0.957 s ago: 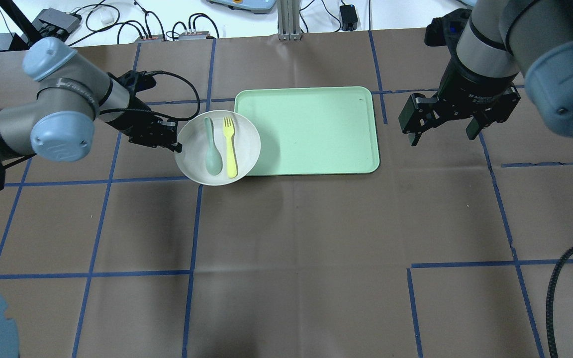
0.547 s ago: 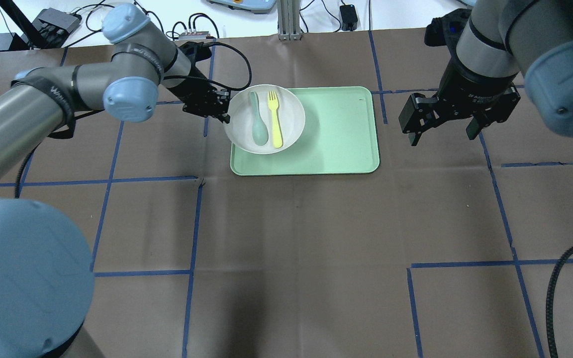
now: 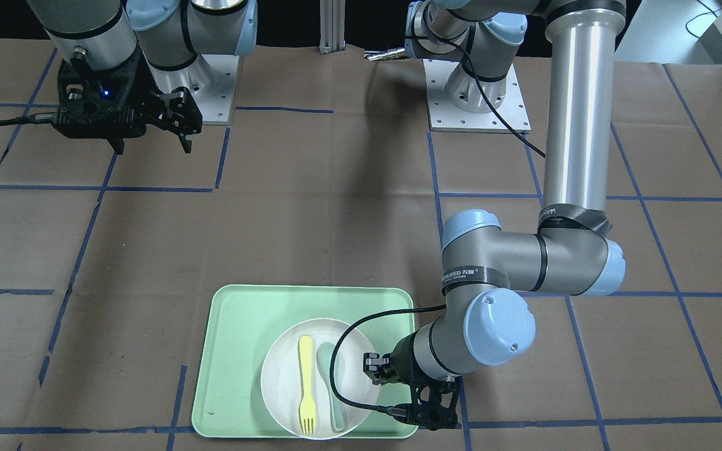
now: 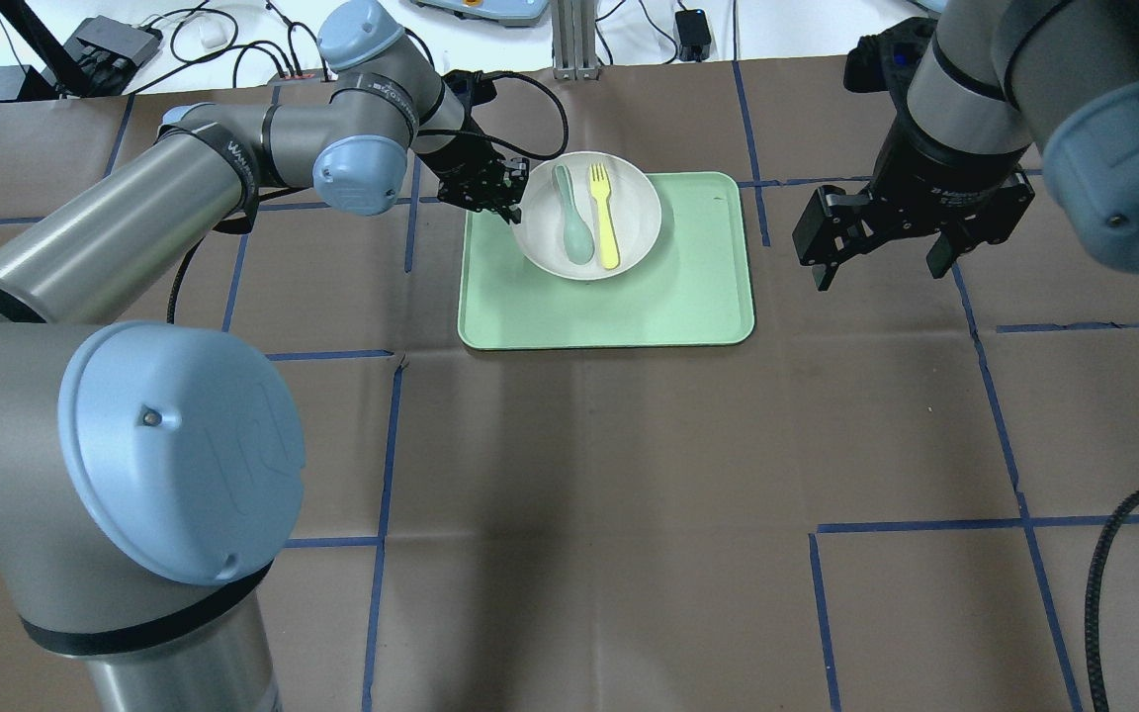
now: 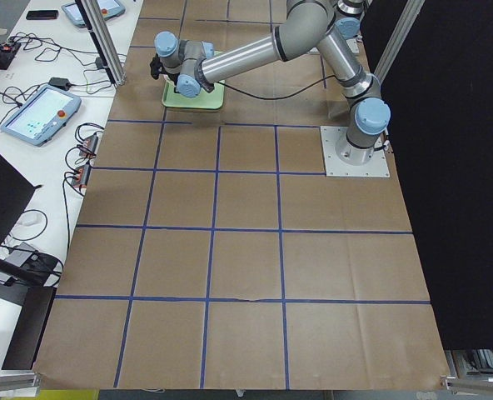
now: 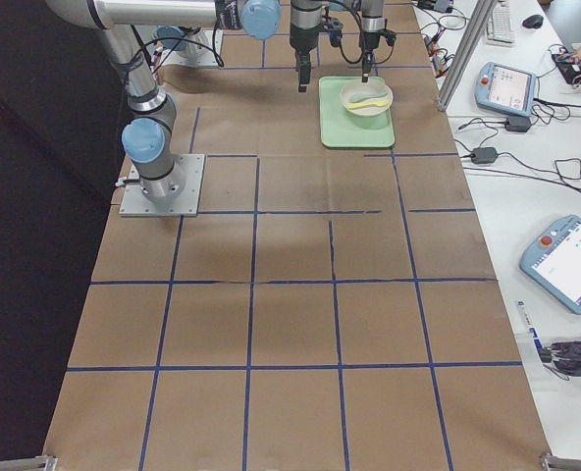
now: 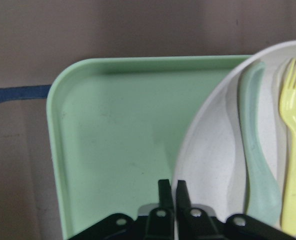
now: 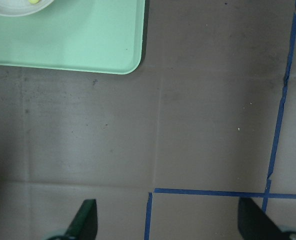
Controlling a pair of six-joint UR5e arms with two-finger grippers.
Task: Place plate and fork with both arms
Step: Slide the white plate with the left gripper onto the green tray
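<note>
The off-white plate [image 4: 634,213] hangs a little above the far left part of the light-green tray [image 4: 688,287]. The yellow fork [image 4: 605,227] lies in it beside a grey-green spoon [image 4: 574,227]. My left gripper [image 4: 515,210] is shut on the plate's left rim. The left wrist view shows its closed fingertips [image 7: 164,191] pinching the rim of the plate [image 7: 213,165], with the fork [image 7: 293,150] at the right. My right gripper [image 4: 881,267] is open and empty, right of the tray, above the table. In the front-facing view the plate [image 3: 279,382] is over the tray [image 3: 235,351].
The brown table cover carries a blue tape grid. Cables and small boxes [image 4: 233,40] and an aluminium post [image 4: 574,40] stand past the table's far edge. The right wrist view shows the tray's corner [image 8: 88,45] and bare cover below it.
My left arm has carried the plate, with fork and spoon in it, rightward and away from the robot, from the table beside the tray to above it. The right arm has not moved.
</note>
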